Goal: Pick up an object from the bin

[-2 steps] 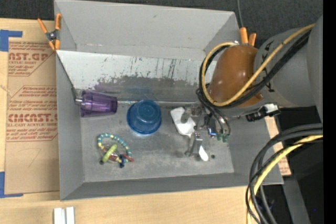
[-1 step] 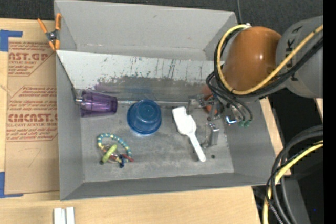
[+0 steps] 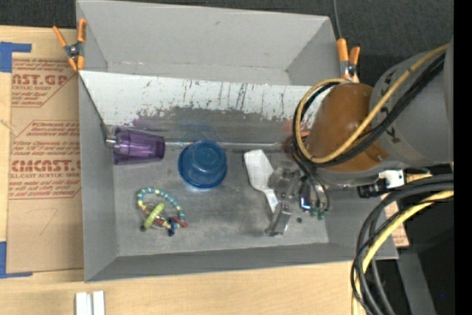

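My gripper [image 3: 278,223] reaches down at the right side of the bin floor, its metal fingers pointing toward the front wall. A white spoon-like utensil [image 3: 259,168] lies just behind and left of the gripper, touching or nearly touching its body. A blue round cup [image 3: 202,164] sits in the middle of the floor, left of the white utensil. Nothing shows between the fingers.
A purple transparent cup [image 3: 136,146] lies on its side at the back left of the floor. A beaded multicolour bracelet [image 3: 159,209] rests at the front left. The arm with its orange cover and cables fills the right side over the bin.
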